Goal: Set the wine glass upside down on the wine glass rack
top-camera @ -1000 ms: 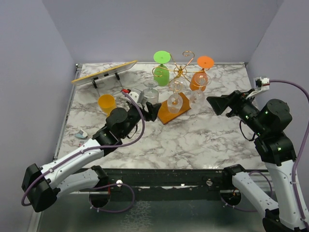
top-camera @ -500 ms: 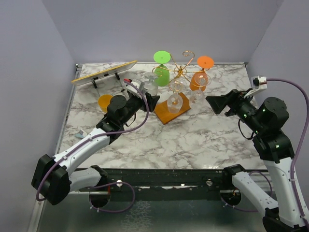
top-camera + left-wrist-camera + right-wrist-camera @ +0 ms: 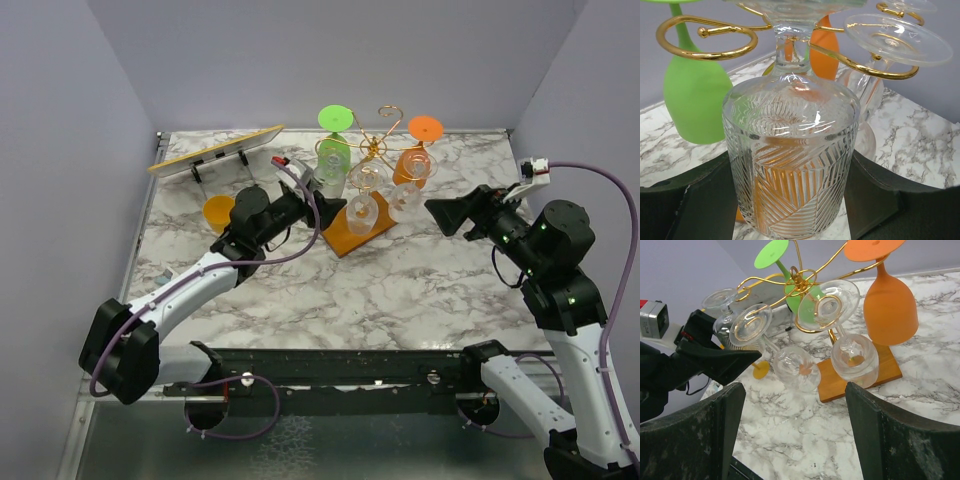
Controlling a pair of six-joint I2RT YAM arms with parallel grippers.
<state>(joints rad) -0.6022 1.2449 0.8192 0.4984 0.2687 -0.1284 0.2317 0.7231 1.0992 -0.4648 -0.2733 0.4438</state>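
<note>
- Grips the wine glass [image 3: 790, 150] in the left gripper [image 3: 790, 210], bowl down, pinched between both fingers, centre of the left wrist view.
- Holds its stem up among gold loops of the wine glass rack [image 3: 705, 42], top of frame.
- Hangs the right gripper [image 3: 440, 215] wide apart, empty, right of centre overhead, well apart from the glass.

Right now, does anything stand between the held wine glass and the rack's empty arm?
Nothing visible. The wine glass in the left gripper is beside the empty gold loop; the green glass and a hung clear glass flank it.
</note>
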